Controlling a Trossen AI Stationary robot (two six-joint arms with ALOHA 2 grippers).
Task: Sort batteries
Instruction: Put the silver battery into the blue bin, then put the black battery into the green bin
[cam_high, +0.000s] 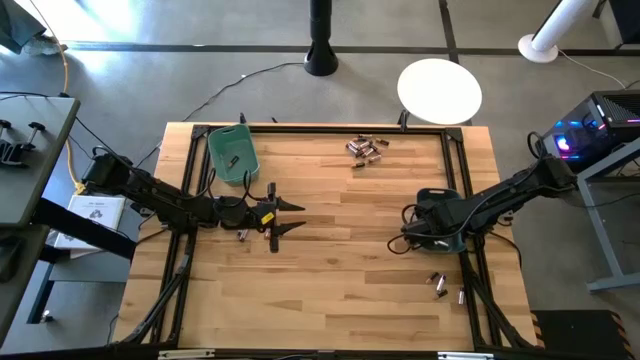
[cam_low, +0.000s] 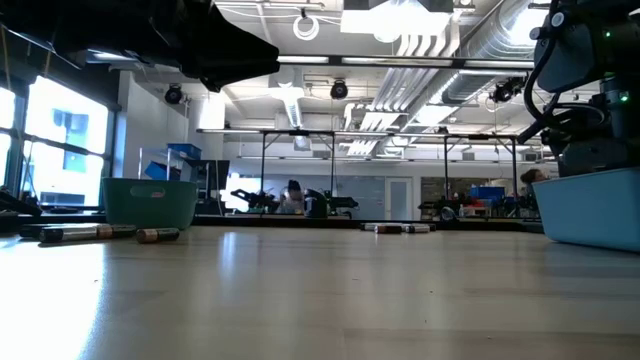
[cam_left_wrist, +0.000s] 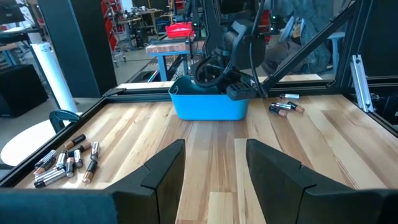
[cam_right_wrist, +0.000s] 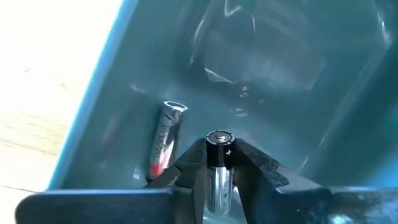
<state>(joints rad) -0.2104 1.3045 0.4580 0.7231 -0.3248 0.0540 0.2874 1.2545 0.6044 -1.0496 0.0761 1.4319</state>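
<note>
My right gripper (cam_right_wrist: 219, 155) points down into the blue bin (cam_left_wrist: 208, 106) at the table's right, shut on a silvery battery (cam_right_wrist: 219, 171). Another silvery-pink battery (cam_right_wrist: 163, 142) lies on the bin's floor against its wall. My left gripper (cam_left_wrist: 211, 165) hovers open over the table's left middle, with nothing between its fingers. Loose batteries lie in a heap (cam_high: 365, 149) near the far edge. A few more (cam_high: 442, 285) lie near the right front, and two (cam_high: 243, 235) by the left gripper. The green bin (cam_high: 232, 152) stands at the far left. My right gripper pinches the battery's round sides (cam_right_wrist: 217, 149) between its two fingers. The fingers come from above, pointing down, and lie along the battery. The battery stands upright, its button end (cam_right_wrist: 219, 137) facing up, above the bin's floor. I cannot tell whether it touches the floor.
A black frame (cam_high: 300, 128) runs around the wooden table top. A round white stool (cam_high: 440, 90) stands beyond the far edge. The table's middle and near part (cam_high: 330, 290) are bare wood.
</note>
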